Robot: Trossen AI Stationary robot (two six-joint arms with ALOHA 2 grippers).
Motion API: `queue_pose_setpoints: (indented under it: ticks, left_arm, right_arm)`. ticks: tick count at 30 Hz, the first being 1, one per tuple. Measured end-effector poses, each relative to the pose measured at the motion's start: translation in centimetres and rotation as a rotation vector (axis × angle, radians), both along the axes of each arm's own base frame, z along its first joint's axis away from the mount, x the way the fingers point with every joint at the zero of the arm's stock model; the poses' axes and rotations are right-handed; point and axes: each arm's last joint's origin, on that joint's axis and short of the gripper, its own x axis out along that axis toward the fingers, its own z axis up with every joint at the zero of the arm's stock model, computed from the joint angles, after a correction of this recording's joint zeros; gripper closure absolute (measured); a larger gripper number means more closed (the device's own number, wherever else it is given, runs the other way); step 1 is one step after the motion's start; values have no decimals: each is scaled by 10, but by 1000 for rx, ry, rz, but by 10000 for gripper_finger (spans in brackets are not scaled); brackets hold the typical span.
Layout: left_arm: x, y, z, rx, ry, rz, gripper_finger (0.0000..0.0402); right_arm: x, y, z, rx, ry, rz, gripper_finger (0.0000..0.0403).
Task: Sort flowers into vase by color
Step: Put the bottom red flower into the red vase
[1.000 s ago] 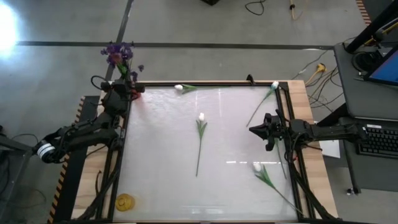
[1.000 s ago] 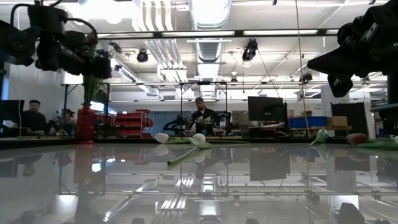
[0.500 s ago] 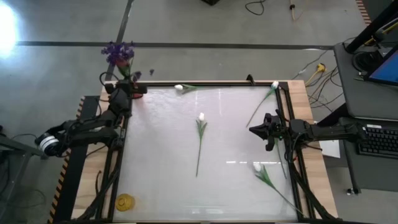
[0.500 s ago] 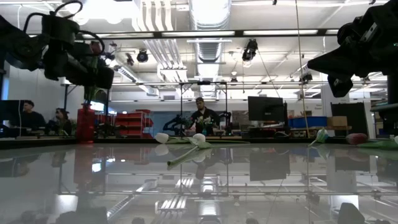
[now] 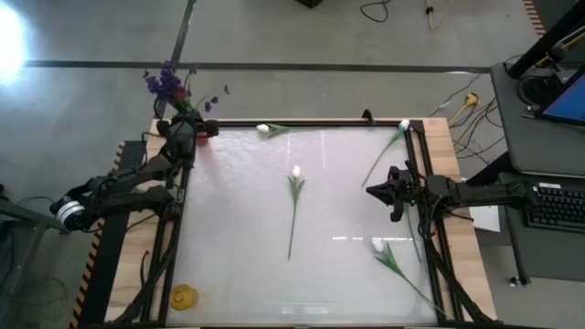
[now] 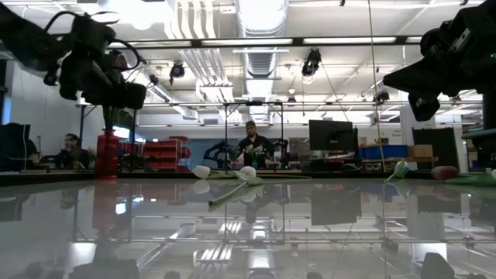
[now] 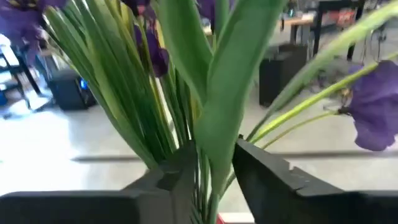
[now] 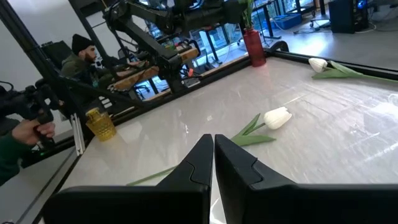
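The purple flowers (image 5: 164, 84) stood in the red vase (image 5: 202, 131) at the tabletop's (image 5: 302, 274) upper-left corner, the left tool (image 5: 186, 127) slightly parted around their stems, while the right tool (image 5: 373, 192) hovered shut, empty, at right.

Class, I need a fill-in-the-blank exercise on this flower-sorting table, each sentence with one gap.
1. The vase at the table's far left corner is ____ in colour.
2. The blossoms standing in it are ____.
3. The tulips lying loose on the table, like the middle one, are mostly ____.
4. The right end effector has its fingers ____.

Missing words: red; purple; white; shut
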Motion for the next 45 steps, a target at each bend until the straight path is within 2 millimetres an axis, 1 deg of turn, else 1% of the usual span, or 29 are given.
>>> queue_pose_setpoints:
  ticks: [4, 9, 12, 17, 21, 27, 36, 39, 45]
  left_arm:
    - [0, -2, 13, -130, -12, 7, 243]
    - [0, -6, 35, -291, -36, -32, 215]
    - [0, -7, 47, -335, -68, -63, 205]
    - [-2, -11, 63, -401, -85, -119, 200]
    - [-3, -12, 72, -398, -84, -113, 199]
    - [-3, -11, 74, -376, -80, -75, 199]
    - [-1, -9, 70, -390, -87, -61, 198]
    - [-1, -7, 69, -395, -88, -54, 189]
    - [-1, -5, 69, -395, -128, -32, 150]
  right_arm:
    - [0, 0, 0, 0, 0, 0, 394]
    - [0, 0, 0, -29, 3, 2, 394]
    - [0, 0, 0, -50, 5, 3, 394]
    - [0, 0, 0, -54, 6, 3, 394]
    - [0, 0, 0, -63, 8, 4, 394]
    - [0, 0, 0, -67, 8, 5, 394]
    - [0, 0, -1, -67, 15, 6, 394]
    - [0, 0, -1, -67, 15, 6, 394]
    - [0, 0, -1, -77, 16, 6, 394]
